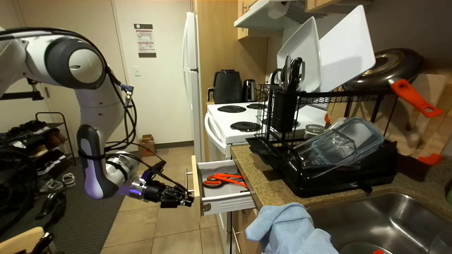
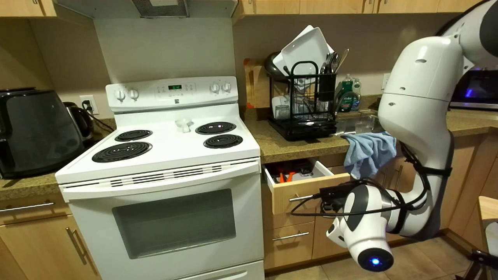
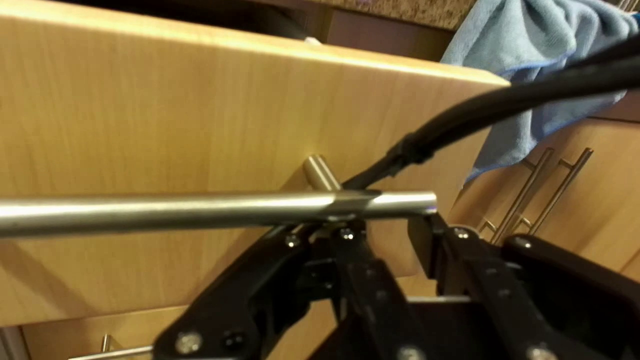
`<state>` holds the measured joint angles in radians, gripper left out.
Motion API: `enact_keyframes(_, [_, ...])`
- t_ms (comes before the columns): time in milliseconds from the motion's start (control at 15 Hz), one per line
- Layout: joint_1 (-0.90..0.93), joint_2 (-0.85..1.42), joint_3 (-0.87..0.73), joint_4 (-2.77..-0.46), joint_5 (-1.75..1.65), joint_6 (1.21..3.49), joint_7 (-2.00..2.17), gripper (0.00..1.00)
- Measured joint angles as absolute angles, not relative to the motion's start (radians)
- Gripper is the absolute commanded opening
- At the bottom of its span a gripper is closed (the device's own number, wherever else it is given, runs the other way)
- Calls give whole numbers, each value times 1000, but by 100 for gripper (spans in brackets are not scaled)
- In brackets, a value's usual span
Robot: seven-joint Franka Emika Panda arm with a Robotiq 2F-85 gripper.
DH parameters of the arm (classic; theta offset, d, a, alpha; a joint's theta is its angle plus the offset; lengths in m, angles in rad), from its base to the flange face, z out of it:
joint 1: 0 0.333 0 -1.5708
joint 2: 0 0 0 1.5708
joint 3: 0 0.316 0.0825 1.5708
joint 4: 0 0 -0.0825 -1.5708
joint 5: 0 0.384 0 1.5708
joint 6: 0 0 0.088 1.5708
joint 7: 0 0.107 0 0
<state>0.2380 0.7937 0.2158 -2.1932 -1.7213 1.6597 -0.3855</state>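
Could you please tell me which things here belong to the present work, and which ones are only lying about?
Seemingly in the work:
- drawer, standing open
- its handle, with the open jaws close to it

Seemingly just about:
- towel
- plates
- pan
- shoes
- orange utensils in the drawer

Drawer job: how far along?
Done: the drawer stands open, orange tools visible inside. In hand: the gripper is at the end of the handle, fingers apart, nothing visibly clamped. Left: probably taking hold and pushing the drawer shut, since the fingers sit right by the handle.
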Motion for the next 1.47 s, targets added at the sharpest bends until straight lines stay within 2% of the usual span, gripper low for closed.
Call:
enact_keyframes(333, [234, 809, 185, -2190, -1721, 1656, -384, 93])
enact_keyframes(400, [233, 809, 174, -2191, -1721, 1648, -384, 49])
enact_keyframes(467, [231, 808, 164, -2191, -1722, 1641, -385, 53])
enact_keyframes(533, [227, 808, 154, -2191, -1725, 1641, -386, 52])
enact_keyframes(1067, [217, 812, 87, -2210, -1776, 1618, -435, 2])
enact_keyframes(1467, [204, 766, 30, -2215, -1883, 1513, -458, 0])
